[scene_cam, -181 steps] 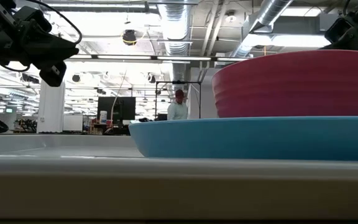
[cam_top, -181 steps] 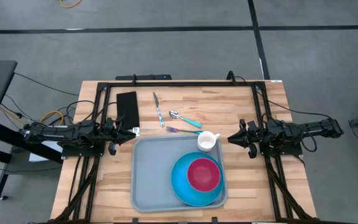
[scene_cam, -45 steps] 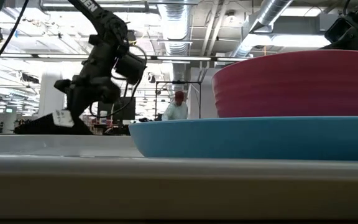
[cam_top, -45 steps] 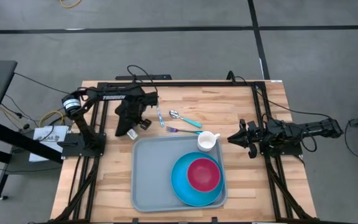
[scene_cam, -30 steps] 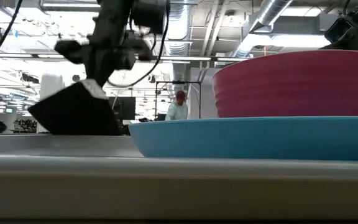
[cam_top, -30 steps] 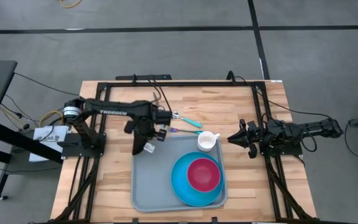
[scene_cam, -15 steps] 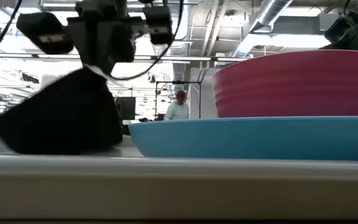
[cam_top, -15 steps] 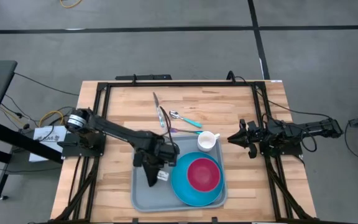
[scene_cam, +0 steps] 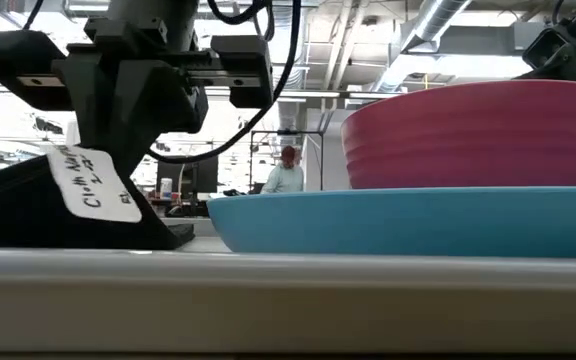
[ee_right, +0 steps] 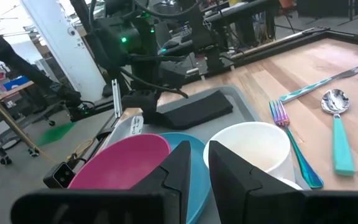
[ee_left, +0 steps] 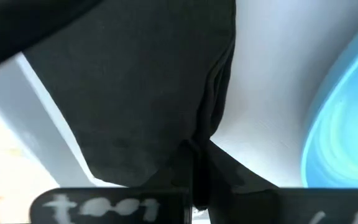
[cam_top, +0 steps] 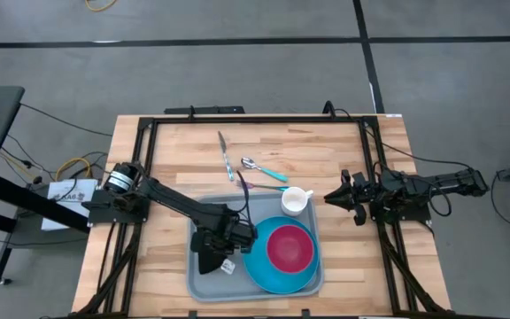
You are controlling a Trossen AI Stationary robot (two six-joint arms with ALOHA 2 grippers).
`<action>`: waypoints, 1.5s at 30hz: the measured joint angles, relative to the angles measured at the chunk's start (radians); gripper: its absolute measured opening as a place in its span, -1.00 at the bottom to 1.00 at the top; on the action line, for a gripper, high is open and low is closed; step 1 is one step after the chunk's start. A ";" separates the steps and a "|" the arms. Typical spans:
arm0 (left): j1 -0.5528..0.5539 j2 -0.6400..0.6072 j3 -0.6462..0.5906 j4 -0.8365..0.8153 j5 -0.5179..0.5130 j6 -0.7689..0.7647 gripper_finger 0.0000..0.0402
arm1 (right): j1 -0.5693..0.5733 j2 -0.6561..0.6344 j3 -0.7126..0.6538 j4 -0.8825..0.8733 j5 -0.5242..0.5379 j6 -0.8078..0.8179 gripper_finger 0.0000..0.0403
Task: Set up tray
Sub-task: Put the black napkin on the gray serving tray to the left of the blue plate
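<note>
— What moved?
— My left gripper [cam_top: 222, 251] carried the napkin [cam_top: 209, 251] onto the tray [cam_top: 204, 213], beside the plate [cam_top: 253, 257].
— Fingers?
— Clamped on the napkin; right gripper [cam_top: 332, 198], slightly open, waits at the table's edge

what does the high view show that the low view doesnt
Only the high view shows the knife, spoon and fork on the wooden table, the white cup on the tray, and the right tool waiting beside the tray. Only the low view shows a person far behind. Both show the left tool shut on the black napkin, the blue plate and the pink bowl.
</note>
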 joint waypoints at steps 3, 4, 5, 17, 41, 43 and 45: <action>-0.005 -0.003 0.000 0.008 -0.001 -0.002 -1.00 | 0.000 0.000 0.000 0.000 0.000 0.000 -0.75; -0.006 -0.003 0.000 0.013 -0.003 -0.004 -1.00 | 0.000 0.000 0.000 0.000 0.000 0.000 -0.75; -0.007 -0.003 0.000 0.017 -0.004 -0.004 -1.00 | 0.000 0.000 0.000 0.000 0.000 0.000 -0.75; -0.030 -0.003 0.000 0.026 0.012 -0.001 -1.00 | 0.000 0.000 0.000 0.000 0.000 0.000 -0.75; -0.042 -0.002 0.000 0.050 0.019 0.035 -0.61 | 0.000 0.000 0.000 -0.001 0.000 0.000 -0.75; -0.042 -0.002 0.000 0.087 0.038 0.052 -0.61 | 0.000 0.000 0.000 -0.001 0.000 0.000 -0.75; -0.042 -0.002 0.000 0.135 0.061 0.070 -0.60 | 0.000 0.000 0.000 -0.001 0.000 0.000 -0.75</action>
